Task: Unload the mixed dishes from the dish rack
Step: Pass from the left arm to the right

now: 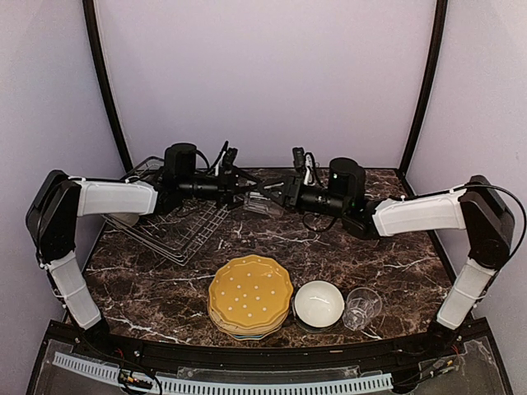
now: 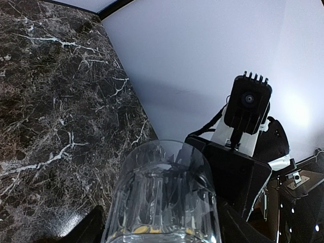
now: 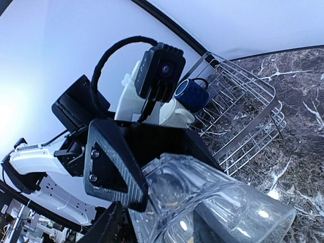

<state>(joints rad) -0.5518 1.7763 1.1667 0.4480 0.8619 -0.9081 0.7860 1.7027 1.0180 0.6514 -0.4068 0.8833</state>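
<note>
- The dish rack [image 1: 188,234] sits at the left back of the table [image 1: 387,271]. From the right wrist view, a blue mug [image 3: 191,93] and a cream mug [image 3: 174,114] appear to be in it, at one end.
- The left gripper [image 1: 240,192] reaches out past the rack's right edge. Its jaws stand fairly wide and clamp a clear glass [image 1: 262,204], which lies on its side in the air, just right of the rack and above the table.
- The right gripper [image 1: 284,196] meets the glass from the side away from the rack. Its fingers straddle the glass, but I cannot tell whether they press on it yet.
- Near of the rack and to its right, a stack of plates [image 1: 249,295] with a yellow one on top stands on the table. Further right stand a white bowl [image 1: 319,303] and another glass [image 1: 362,306].
- The step in hand looks like passing the glass from arm to arm.
- Next, the right fingers likely need a sure hold before the left ones let go. The glass could then go down beside the other glass, well to the right of the rack. The smooth wall may slip, so a light or off-centre pinch is the risk.
</note>
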